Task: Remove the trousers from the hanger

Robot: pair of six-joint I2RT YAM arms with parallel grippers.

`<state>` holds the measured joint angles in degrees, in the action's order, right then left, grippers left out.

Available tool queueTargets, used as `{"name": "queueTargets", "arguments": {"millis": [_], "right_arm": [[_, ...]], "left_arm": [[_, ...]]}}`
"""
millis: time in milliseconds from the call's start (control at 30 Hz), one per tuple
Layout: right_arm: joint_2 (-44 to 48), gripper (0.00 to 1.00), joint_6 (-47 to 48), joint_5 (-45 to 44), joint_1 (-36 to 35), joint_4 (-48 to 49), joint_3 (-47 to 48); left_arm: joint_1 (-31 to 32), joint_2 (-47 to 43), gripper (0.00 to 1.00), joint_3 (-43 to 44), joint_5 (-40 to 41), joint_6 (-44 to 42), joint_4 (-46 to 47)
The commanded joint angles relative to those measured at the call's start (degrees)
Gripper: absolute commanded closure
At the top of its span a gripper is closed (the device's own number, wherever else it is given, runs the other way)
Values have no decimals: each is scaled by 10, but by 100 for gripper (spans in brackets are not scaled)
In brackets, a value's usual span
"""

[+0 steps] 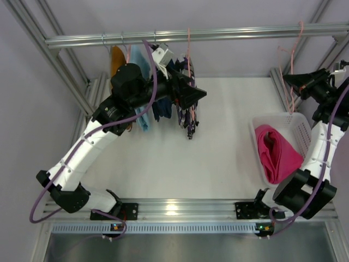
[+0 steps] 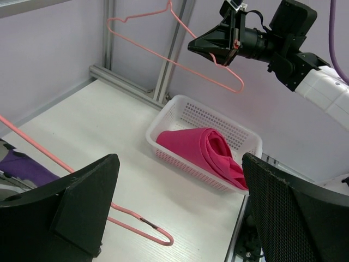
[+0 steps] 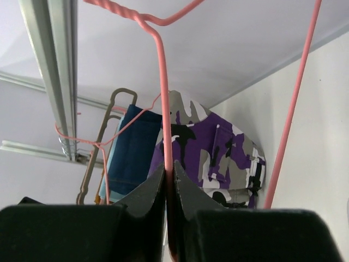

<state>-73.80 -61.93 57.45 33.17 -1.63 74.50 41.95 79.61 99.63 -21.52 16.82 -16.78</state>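
The patterned navy, white and purple trousers hang on a pink wire hanger from the rail, and also show in the right wrist view. My left gripper is open beside them. In the left wrist view the hanger's end lies between the spread fingers, close to the left finger. The magenta trousers lie folded in a white basket. My right gripper is shut on the wire of a bare pink hanger that hangs at the rail's right end.
A metal rail runs across the back. Other garments hang left of the patterned trousers: an orange one, a light blue one and a dark blue one. Frame posts stand at both back corners.
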Motion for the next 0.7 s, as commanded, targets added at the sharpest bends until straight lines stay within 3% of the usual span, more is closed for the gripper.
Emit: {"name": "queueTargets", "arguments": {"millis": [0, 33, 133, 167, 233, 333, 367, 667], "right_arm": [[1, 93, 35, 22, 9, -14, 0], [1, 88, 40, 24, 13, -22, 0], [3, 65, 59, 30, 21, -46, -2], [4, 52, 66, 33, 23, -54, -1], [14, 40, 83, 36, 31, -75, 0], [37, 5, 111, 38, 52, -108, 15], [43, 0, 117, 40, 59, -117, 22], [100, 0, 189, 80, 181, -152, 146]], "left_arm": [[-7, -19, 1, -8, -2, 19, 20], [-10, -18, 1, -8, -4, 24, 21], [-32, -21, 1, -13, -13, 51, 27], [-45, -22, 1, -16, -15, 65, 31], [-59, -26, 1, -20, -26, 80, 40], [-90, -31, 1, -22, -34, 107, 53], [-102, -32, 1, -22, -36, 114, 55], [-143, -66, 1, -32, -61, 135, 90]]}}
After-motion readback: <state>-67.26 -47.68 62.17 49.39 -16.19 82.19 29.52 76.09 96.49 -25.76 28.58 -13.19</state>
